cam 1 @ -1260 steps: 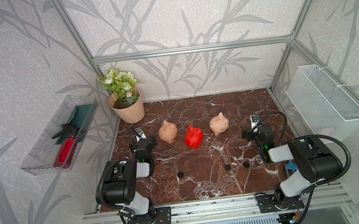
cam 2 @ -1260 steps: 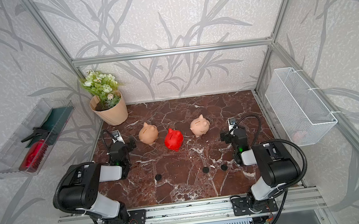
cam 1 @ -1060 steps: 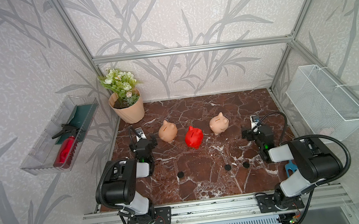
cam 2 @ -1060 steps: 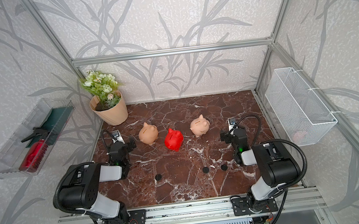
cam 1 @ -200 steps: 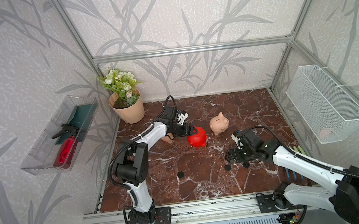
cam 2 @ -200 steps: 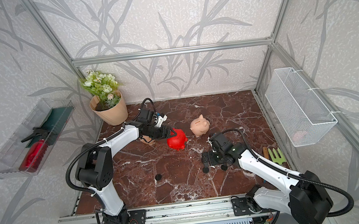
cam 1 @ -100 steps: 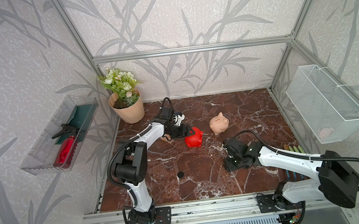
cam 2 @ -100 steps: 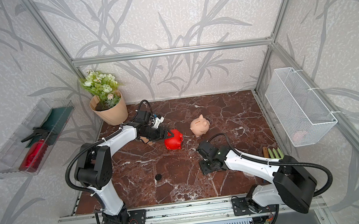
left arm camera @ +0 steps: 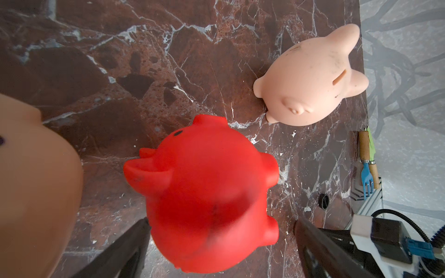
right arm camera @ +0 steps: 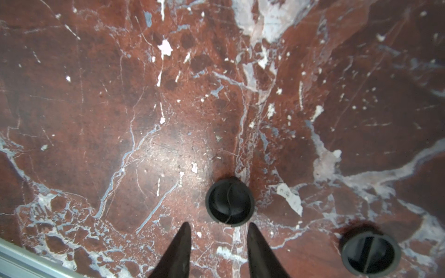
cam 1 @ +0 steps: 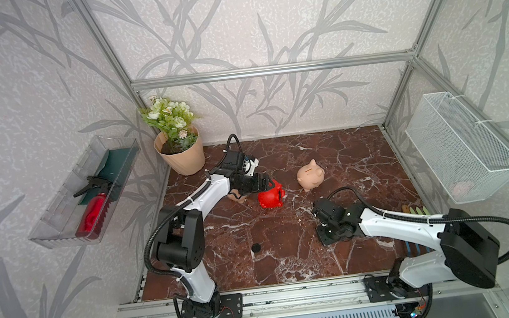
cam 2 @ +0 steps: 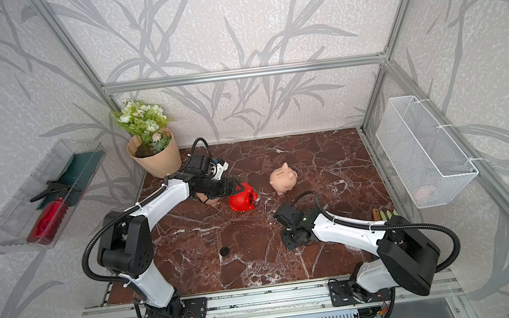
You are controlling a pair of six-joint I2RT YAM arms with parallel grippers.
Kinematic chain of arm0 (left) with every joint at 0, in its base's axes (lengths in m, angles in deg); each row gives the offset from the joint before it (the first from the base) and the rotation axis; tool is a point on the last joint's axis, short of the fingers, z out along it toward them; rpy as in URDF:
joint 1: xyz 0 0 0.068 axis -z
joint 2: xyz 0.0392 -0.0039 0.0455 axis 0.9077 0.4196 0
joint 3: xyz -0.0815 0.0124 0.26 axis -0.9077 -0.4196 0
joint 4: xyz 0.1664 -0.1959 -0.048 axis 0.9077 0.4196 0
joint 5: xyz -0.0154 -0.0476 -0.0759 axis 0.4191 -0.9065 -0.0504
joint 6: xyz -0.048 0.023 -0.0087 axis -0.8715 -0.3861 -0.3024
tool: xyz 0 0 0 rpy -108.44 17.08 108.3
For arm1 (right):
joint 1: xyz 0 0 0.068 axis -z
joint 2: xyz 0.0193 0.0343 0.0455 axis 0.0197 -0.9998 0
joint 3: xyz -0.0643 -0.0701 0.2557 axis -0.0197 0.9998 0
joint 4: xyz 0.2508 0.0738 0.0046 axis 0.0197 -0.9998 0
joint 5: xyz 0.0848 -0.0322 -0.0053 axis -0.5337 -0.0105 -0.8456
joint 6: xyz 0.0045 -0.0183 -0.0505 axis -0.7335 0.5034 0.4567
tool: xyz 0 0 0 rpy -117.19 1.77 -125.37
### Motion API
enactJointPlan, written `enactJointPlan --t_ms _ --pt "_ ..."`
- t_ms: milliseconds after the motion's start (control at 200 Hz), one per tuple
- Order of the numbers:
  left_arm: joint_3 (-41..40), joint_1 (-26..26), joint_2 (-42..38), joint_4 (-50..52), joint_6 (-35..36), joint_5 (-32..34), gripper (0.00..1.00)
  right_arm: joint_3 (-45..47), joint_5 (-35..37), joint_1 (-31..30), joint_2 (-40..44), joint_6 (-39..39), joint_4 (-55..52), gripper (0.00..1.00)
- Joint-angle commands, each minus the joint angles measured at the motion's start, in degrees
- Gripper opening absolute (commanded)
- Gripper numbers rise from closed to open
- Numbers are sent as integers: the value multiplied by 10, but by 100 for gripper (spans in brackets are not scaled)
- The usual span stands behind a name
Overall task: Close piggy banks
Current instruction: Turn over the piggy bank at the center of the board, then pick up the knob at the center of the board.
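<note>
Left end effector [left arm camera: 220,219] spread over red piggy bank [left arm camera: 204,183] — flowers [cam 1: 168,119] in flowerpot [cam 1: 183,159]

Red pig [cam 1: 270,196] between upright peach pig [cam 1: 311,175] and half-hidden peach pig [cam 1: 237,198]

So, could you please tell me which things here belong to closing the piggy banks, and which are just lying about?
Job: red piggy bank, peach piggy bank, second peach piggy bank, black round plugs, likely their stoppers.
Lying about: flowerpot, wire basket, clear tray, small garden tools.
</note>
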Motion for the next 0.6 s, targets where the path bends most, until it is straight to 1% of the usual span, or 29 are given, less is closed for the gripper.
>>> enactJointPlan --t_ms 0,155,260,315,595 --pt "4 4 -15 24 2 16 94 -13 20 -5 -18 -7 -6 37" --pt "3 7 -24 25 3 17 94 -22 24 -6 -38 -10 -7 32" --pt "2 7 -29 27 4 18 94 -29 26 -7 -51 -8 -5 23" --pt "0 7 -31 24 3 18 94 -35 29 -7 -60 -7 -12 20" --pt "-7 7 -36 18 2 15 93 -40 42 -8 -84 -16 -30 12"
